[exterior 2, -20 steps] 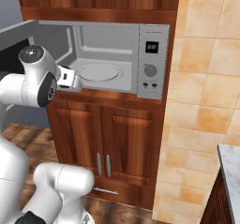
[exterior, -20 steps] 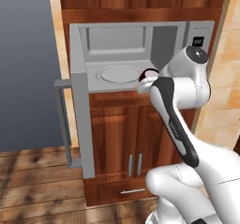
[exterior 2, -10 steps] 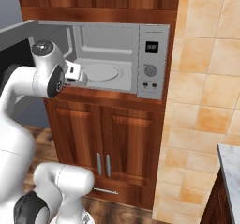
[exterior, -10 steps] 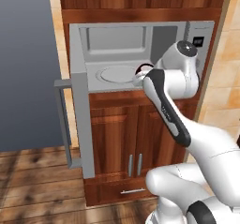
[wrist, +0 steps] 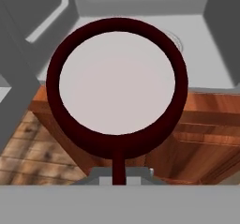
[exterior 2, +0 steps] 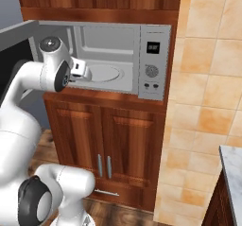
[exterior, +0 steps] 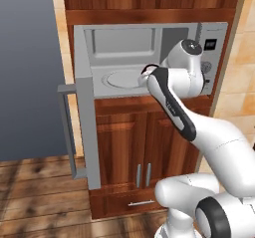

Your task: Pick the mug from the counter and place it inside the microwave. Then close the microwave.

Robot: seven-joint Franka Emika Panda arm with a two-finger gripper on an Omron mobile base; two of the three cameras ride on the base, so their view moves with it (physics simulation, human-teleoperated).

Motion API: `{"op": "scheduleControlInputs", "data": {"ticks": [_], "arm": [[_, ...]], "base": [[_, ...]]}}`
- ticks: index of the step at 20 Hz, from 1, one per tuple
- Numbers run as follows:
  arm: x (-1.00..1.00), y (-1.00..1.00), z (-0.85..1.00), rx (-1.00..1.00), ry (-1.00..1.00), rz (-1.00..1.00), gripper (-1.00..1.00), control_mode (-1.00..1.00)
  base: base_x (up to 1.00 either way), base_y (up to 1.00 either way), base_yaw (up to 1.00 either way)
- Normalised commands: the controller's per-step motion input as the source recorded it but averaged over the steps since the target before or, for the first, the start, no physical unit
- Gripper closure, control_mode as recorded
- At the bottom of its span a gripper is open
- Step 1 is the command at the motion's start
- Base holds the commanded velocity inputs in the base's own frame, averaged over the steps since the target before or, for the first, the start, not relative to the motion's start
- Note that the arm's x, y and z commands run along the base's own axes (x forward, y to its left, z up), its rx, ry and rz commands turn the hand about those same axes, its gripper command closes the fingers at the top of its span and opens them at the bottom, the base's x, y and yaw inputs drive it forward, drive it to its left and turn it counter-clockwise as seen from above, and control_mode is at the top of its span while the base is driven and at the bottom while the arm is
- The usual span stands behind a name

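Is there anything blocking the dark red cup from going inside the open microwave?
Nothing visible does. The small dark maroon mug is held at the front edge of the wide silver-grey microwave; its dark window door stands swung open, and the round turntable ahead looks bare.

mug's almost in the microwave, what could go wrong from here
1. The mug hangs at the microwave mouth, partly over the wooden floor; a release now would probably drop it short of the turntable.
2. The gripper seems to hold just the thin handle, so the mug could tilt or slip.
3. The open door juts out; the arm may bump it when pulling back.
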Motion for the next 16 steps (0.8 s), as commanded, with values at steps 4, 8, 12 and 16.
{"op": "scheduleControlInputs", "data": {"ticks": [4, 8, 12, 16], "arm": [[0.17, 0.0, -0.08, 0.0, 0.0, 0.0, 1.0, -1.0], [0.16, 0.0, -0.26, 0.0, 0.0, 0.0, 1.0, -1.0], [0.26, 0.0, -0.12, 0.0, 0.0, 0.0, 1.0, -1.0], [0.25, 0.0, -0.01, -0.01, 0.0, 0.0, 1.0, -1.0]], "base": [[0.0, 0.0, 0.0], [0.0, 0.0, 0.0], [0.0, 0.0, 0.0], [0.0, 0.0, 0.0]]}}
